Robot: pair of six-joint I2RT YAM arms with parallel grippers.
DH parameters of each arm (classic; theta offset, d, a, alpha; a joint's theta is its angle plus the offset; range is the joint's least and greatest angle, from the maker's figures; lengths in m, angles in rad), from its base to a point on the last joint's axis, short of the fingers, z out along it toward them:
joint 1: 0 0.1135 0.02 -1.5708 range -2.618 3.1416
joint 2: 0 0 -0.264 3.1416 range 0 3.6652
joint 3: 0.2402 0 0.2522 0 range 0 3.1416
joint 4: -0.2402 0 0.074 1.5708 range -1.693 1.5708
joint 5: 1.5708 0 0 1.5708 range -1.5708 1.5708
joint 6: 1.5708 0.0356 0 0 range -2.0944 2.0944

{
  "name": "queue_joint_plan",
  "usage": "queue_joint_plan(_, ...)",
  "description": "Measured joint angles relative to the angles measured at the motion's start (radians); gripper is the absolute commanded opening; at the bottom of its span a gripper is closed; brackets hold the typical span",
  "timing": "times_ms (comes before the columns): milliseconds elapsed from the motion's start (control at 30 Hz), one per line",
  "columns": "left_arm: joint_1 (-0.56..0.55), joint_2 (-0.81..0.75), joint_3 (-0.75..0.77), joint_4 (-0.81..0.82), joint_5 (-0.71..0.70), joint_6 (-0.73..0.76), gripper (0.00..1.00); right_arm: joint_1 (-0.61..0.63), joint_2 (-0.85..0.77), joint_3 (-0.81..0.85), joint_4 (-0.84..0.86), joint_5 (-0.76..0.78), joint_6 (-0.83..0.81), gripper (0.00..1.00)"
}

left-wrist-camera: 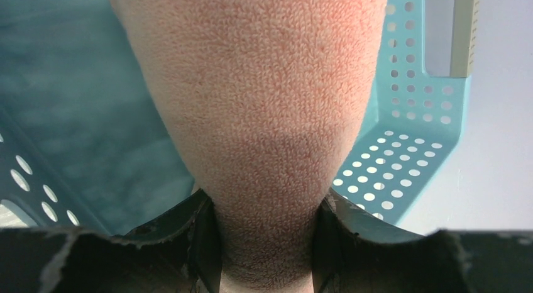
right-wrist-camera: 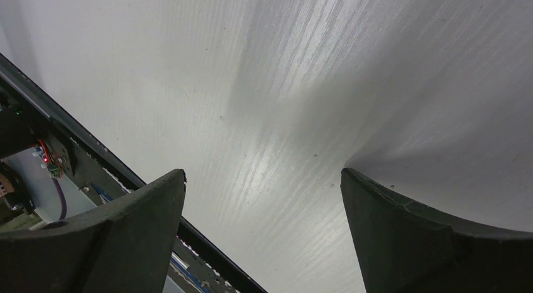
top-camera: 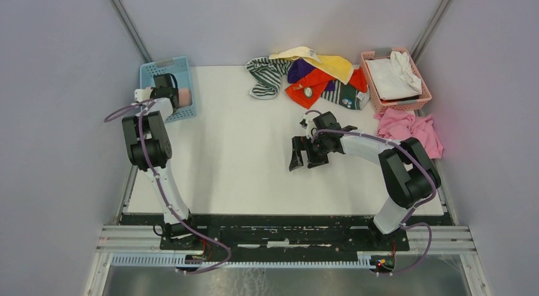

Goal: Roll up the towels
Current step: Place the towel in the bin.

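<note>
Left claw [left-wrist-camera: 267, 243] grasps rolled light-pink terry towel [left-wrist-camera: 251, 98] over blue perforated plastic basket [left-wrist-camera: 408, 148] at far-left worktop [top-camera: 241, 162] corner; right claw [right-wrist-camera: 264, 230] released, empty.

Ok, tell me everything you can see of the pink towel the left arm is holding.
The pink towel is light pink terry with a looped pile. It is bunched into a thick, roll-like bundle that narrows where the left fingers pinch it from both sides. It is held over the blue perforated basket; whether it touches the basket floor cannot be told. No tag shows.
</note>
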Motion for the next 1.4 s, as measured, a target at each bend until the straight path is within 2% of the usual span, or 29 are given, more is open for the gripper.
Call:
queue_joint_plan(233, 0.027, 0.004, 0.020, -0.063, 0.028, -0.051, 0.33, 0.000, 0.000, 0.000, -0.003, 0.000, 0.000, 1.00)
queue_joint_plan(467, 0.075, 0.056, 0.164, -0.270, 0.027, -0.038, 0.37, 0.000, 0.000, 0.002, -0.007, 0.000, 0.004, 1.00)
queue_joint_plan(600, 0.106, 0.057, 0.185, -0.340, 0.026, 0.006, 0.40, 0.000, 0.000, 0.002, -0.007, 0.000, 0.010, 1.00)
queue_joint_plan(967, 0.125, 0.043, 0.195, -0.433, -0.021, 0.180, 0.73, 0.000, 0.000, 0.001, 0.001, -0.020, 0.026, 1.00)
queue_joint_plan(1400, 0.133, 0.021, 0.195, -0.527, -0.044, 0.235, 0.93, 0.000, -0.058, -0.023, 0.005, -0.022, 0.026, 1.00)
